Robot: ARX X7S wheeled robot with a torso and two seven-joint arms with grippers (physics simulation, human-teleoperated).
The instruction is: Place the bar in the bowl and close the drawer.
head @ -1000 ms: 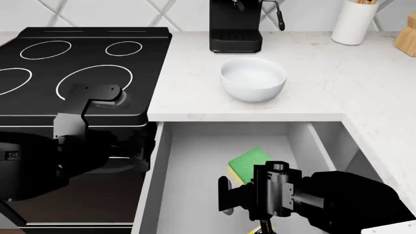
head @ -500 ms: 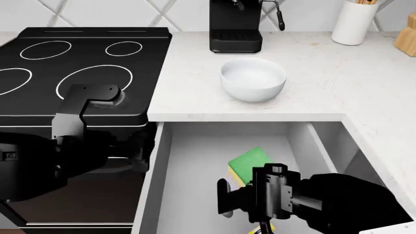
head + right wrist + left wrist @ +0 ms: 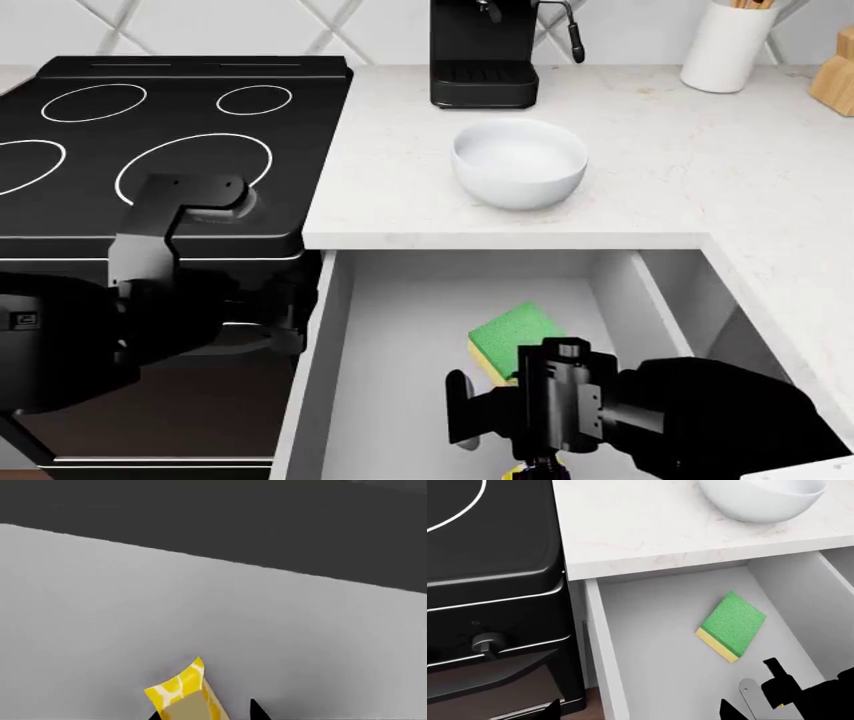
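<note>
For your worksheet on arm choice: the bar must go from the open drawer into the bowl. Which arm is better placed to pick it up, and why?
The right. Its gripper is already down inside the drawer, with the bar right at its fingertips. The left gripper sits over by the stove, outside the drawer.

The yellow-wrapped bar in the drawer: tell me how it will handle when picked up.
The bar looks thin and small, so it is probably light. Its crimped wrapper end suggests a slick film that may slip or crumple under a pinch. Flat-sided, it seems unlikely to roll on the drawer floor. Whether the right hand already grips it is unclear.
</note>
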